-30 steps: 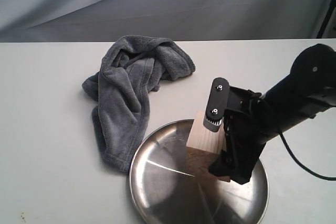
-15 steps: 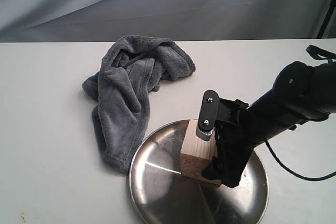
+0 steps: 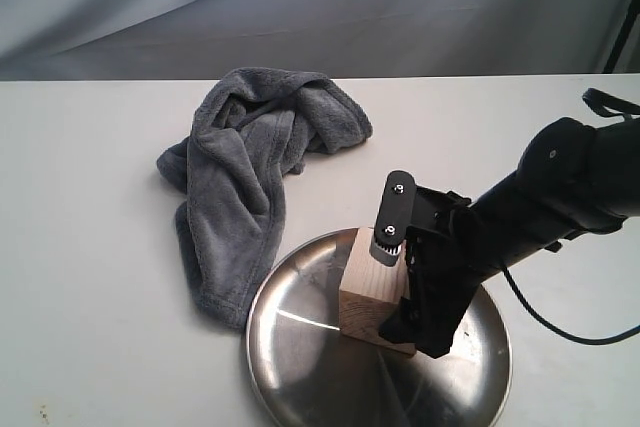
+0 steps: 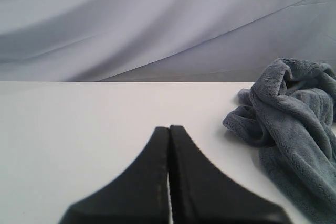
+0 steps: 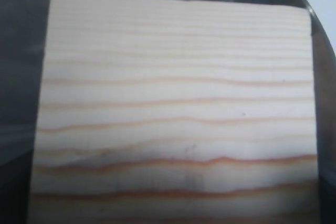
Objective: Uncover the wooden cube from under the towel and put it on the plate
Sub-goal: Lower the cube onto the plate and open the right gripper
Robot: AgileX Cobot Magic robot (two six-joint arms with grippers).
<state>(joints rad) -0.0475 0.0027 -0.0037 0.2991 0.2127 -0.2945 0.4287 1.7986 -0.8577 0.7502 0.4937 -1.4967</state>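
Observation:
The wooden cube (image 3: pixel 362 292), pale with dark grain lines, stands over the back middle of the steel plate (image 3: pixel 295 352), its bottom at or just above the plate's surface. My right gripper (image 3: pixel 396 285) is shut on it, one finger (image 3: pixel 392 217) on the far side and one on the near side. In the right wrist view the wooden cube (image 5: pixel 178 103) fills the picture, with the dark plate (image 5: pixel 21 77) around it. The grey-blue towel (image 3: pixel 250 172) lies crumpled behind and left of the plate. My left gripper (image 4: pixel 169 130) is shut and empty, well above the table, with the towel (image 4: pixel 294 129) off to one side.
The white table (image 3: pixel 90 247) runs to a grey cloth backdrop (image 3: pixel 300 7). The right arm (image 3: pixel 560 187) reaches in from the right edge, trailing a black cable (image 3: pixel 560 322). The towel's near end touches the plate's left rim.
My right gripper has carried the cube down and slightly left, closer to the plate's surface. The towel, the plate and the left gripper have stayed put.

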